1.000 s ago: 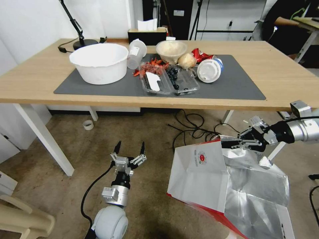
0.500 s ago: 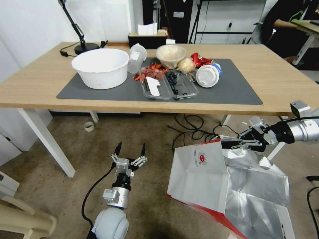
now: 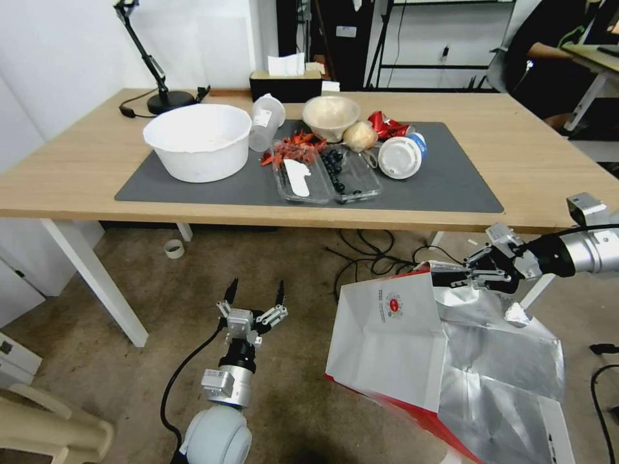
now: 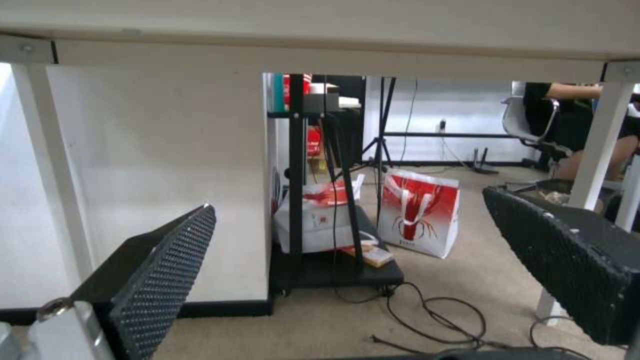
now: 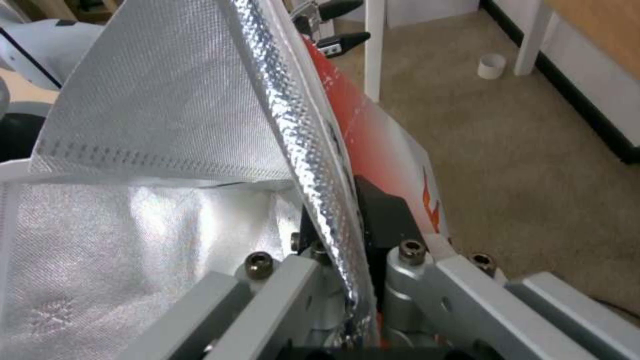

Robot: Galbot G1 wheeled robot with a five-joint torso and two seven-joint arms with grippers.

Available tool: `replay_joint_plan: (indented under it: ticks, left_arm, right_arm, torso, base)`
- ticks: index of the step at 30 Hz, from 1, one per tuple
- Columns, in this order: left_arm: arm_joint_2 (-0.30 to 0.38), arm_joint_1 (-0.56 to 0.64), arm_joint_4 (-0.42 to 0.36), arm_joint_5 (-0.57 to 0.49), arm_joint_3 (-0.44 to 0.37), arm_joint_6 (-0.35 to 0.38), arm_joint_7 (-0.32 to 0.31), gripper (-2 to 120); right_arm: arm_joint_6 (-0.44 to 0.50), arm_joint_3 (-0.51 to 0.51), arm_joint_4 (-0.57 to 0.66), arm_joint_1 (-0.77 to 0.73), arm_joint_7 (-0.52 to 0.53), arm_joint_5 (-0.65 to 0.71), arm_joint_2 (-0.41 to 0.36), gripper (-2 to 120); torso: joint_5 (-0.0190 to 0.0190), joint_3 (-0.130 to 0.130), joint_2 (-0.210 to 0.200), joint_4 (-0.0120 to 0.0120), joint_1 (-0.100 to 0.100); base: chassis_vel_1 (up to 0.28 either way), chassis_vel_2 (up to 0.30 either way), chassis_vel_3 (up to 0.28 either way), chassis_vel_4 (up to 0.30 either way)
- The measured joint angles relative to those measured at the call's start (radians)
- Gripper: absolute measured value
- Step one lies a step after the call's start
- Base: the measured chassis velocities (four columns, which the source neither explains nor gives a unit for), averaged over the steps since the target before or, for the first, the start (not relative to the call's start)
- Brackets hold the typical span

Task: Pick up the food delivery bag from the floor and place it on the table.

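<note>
Right hand [image 3: 451, 278] clamped, left hand [image 3: 254, 294] spread.

head view overlooks table [image 3: 554, 154]; wrist views sit low.

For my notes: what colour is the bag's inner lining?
Silver foil, best in the right wrist view.

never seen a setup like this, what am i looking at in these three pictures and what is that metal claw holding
This is a two-armed wheeled robot. One picture comes from its head camera, the other two from cameras on its wrists. The right end effector is shut on the rim of the food delivery bag, a white-and-red paper bag with silver foil lining; the right wrist view shows that rim pinched up close. The left end effector hangs open above the floor. On the table sit a white bowl, cups and food trays.
</note>
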Motion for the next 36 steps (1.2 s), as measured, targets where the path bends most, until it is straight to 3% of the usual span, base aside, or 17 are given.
replay_joint_plan:
  ticks: [36]
  left_arm:
    - [-0.006, -0.007, 0.008, -0.001, 0.011, 0.001, 0.002, 100]
  right_arm:
    - [0.002, -0.002, -0.008, -0.001, 0.006, 0.003, 0.024, 0]
  torso:
    - [0.0000, 0.090, 0.148, 0.0000, 0.058]
  base:
    - [0.000, 0.000, 0.000, 0.000]
